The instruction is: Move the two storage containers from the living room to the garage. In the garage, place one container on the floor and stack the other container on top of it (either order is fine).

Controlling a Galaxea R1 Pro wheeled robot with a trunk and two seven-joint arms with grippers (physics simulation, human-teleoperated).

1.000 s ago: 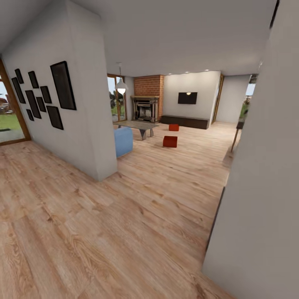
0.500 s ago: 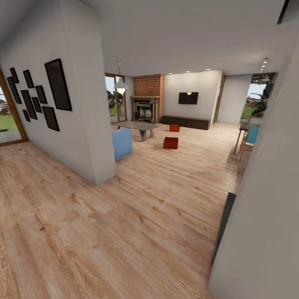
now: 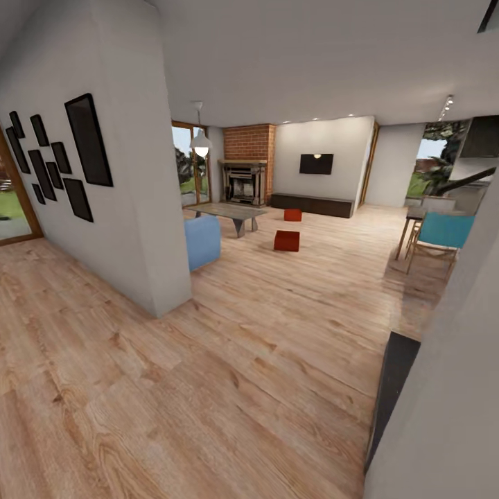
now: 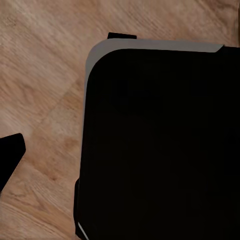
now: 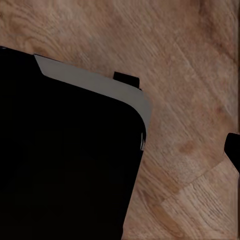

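Two orange-red storage containers stand on the light wood floor of the living room far ahead in the head view. The nearer container [image 3: 286, 240] is right of the glass table [image 3: 229, 210]. The farther container [image 3: 292, 215] is in front of the low TV cabinet. They stand apart. One dark fingertip [image 4: 10, 159] of my left gripper shows at the picture's edge over wood planks, and one fingertip [image 5: 233, 150] of my right gripper does likewise. Nothing is held by either.
A white partition wall [image 3: 132, 194] with black frames stands at the left, a blue sofa [image 3: 202, 241] behind its corner. A grey wall [image 3: 450, 388] is close on the right. A blue chair [image 3: 440, 235] and a brick fireplace [image 3: 246, 166] lie beyond. My dark base [image 4: 160, 145] is below both wrists.
The whole head view has shifted: the right wall has slid aside, uncovering the blue chair and the window. The containers have not moved on the floor.
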